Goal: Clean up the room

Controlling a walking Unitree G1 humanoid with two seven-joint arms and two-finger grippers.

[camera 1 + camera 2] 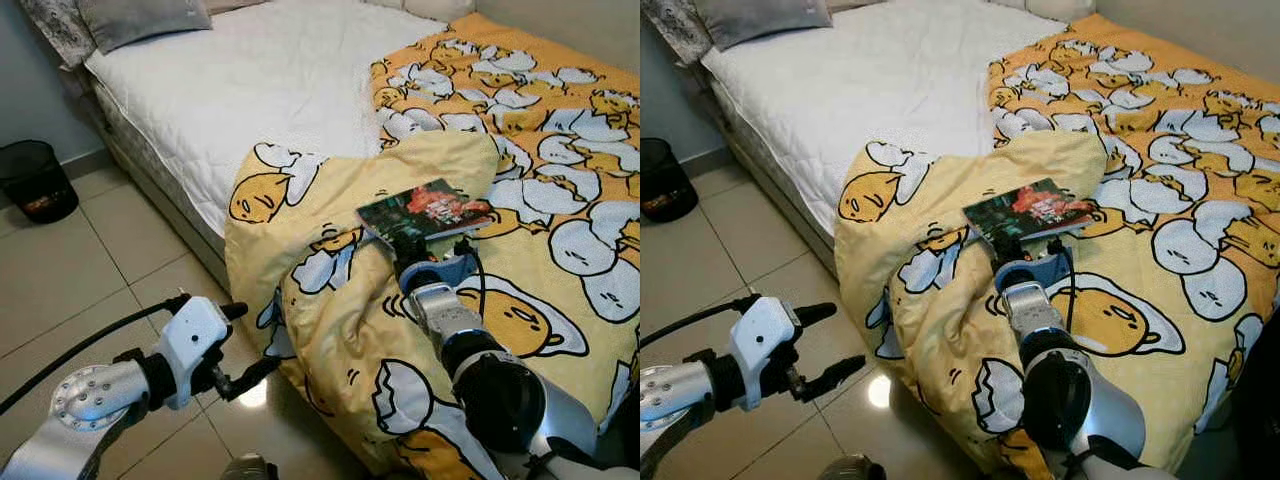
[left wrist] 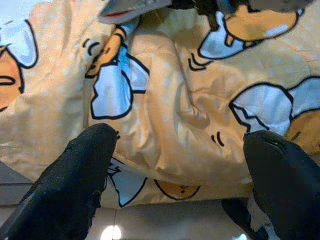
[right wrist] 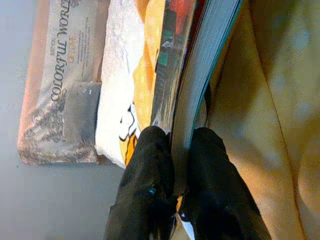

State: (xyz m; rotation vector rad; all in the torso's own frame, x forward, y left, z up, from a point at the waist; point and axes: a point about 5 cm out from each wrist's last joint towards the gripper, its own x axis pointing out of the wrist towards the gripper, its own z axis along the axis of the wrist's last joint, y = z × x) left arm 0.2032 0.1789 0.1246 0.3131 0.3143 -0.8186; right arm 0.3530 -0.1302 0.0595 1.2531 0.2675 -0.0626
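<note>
Right end effector point(image 3: 172, 165) pinching book point(image 1: 428, 209) edge for lifting off yellow blanket point(image 1: 340, 330); left end effector point(image 1: 825, 345) spread, idle.

Bed point(image 1: 250, 80): yellow blanket point(image 1: 520, 150), grey pillow point(image 1: 140, 20). Tiled floor point(image 1: 80, 270): black bin point(image 1: 35, 180).

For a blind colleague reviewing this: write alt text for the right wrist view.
The right gripper is shut on the edge of a book, one black finger on each side of its pages, above a yellow blanket. Behind lies a headboard printed "Colorful World".
</note>
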